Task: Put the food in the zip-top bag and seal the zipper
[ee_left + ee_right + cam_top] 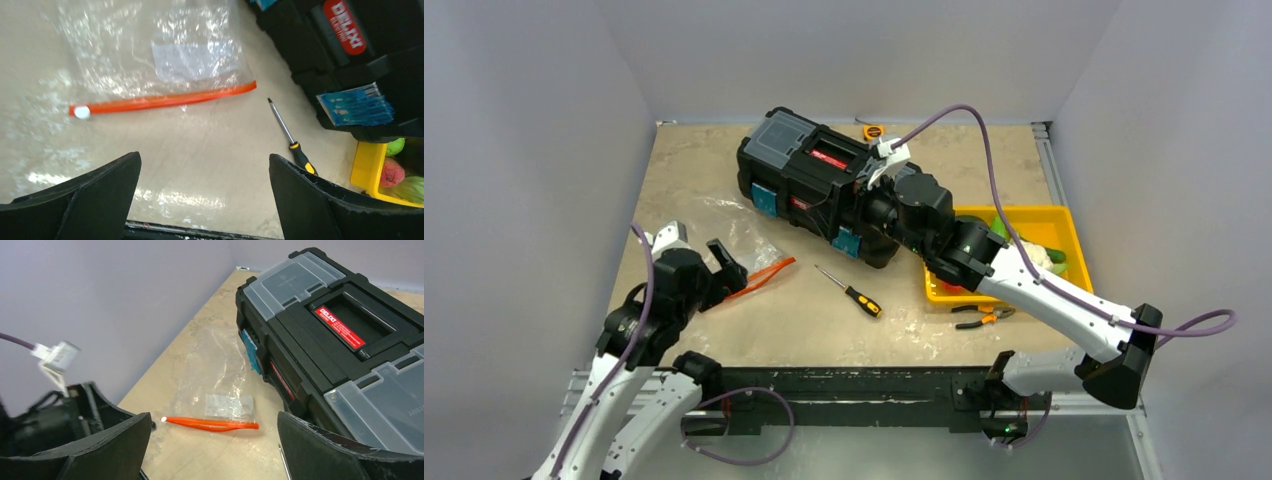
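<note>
left gripper (203, 161) near left, jaws spread wide, empty, aimed at zipper (165, 100) just beyond. zip-top bag (150, 45) flat on table (210, 140), mouth facing near, nothing inside. food (1036, 255) in yellow tray (1064, 215) at right. right gripper (214, 416) spread, empty, raised by toolbox (814, 180). likely step: open mouth. pinch top lip only, lift gently; thin film may slide.

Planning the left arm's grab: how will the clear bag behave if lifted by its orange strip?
Probably floppy: the zip-top bag is thin, crinkled film lying flat, so it should droop. Likely very light and may slide on the table if pushed. The zipper looks thicker, probably the firmest hold.
</note>
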Robot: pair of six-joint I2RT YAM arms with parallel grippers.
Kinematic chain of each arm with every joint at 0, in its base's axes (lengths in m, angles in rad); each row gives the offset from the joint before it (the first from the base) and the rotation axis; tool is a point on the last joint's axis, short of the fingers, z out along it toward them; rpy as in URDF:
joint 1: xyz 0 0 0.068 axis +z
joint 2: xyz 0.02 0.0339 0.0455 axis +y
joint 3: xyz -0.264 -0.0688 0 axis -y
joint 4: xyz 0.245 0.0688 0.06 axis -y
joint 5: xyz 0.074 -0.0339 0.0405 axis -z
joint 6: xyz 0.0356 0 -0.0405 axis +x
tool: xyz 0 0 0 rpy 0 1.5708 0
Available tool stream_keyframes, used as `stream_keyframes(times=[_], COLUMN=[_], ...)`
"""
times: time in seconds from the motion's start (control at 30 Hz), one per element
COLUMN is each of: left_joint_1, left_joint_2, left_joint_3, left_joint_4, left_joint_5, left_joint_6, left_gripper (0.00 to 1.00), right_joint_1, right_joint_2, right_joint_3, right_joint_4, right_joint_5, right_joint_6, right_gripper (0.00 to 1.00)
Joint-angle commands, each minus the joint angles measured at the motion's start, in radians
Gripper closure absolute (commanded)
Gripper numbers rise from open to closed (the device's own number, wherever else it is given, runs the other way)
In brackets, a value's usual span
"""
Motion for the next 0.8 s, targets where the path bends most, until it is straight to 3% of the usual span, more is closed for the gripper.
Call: stream_keyframes(times=[0.0, 0.17, 0.3, 0.53, 0.77], left_joint_1=[-0.003, -0.003, 0.0, 0.0, 0.0], left_joint_2=[0.045, 0.005, 0.021, 0.056, 0.105], left_joint_3=[-0.093, -0.291, -0.374, -0.591, -0.61], left_joint_4=[-0.02, 0.304, 0.404, 0.645, 0.663], left_joint_5=[0.124, 0.161, 0.075, -0.102, -0.252], left_joint_6=[-0.307, -0.572, -0.799, -1.156, -1.168], left_gripper=[0.0, 0.0, 0.07, 0.08, 0.04], right_joint_1=[0.003, 0.003, 0.003, 0.003, 0.003], right_joint_2=[-0.043, -0.076, -0.106, -0.134, -0.139], right_joint_3=[-0.032, -0.057, -0.075, -0.088, -0.119], right_joint_4=[0.077, 0.074, 0.069, 0.071, 0.1], right_joint_5=[-0.021, -0.011, 0.002, 0.027, 0.038], right_joint_6=[0.012, 0.009, 0.004, -0.01, -0.02], right_gripper=[0.01, 0.01, 0.01, 0.01, 0.01])
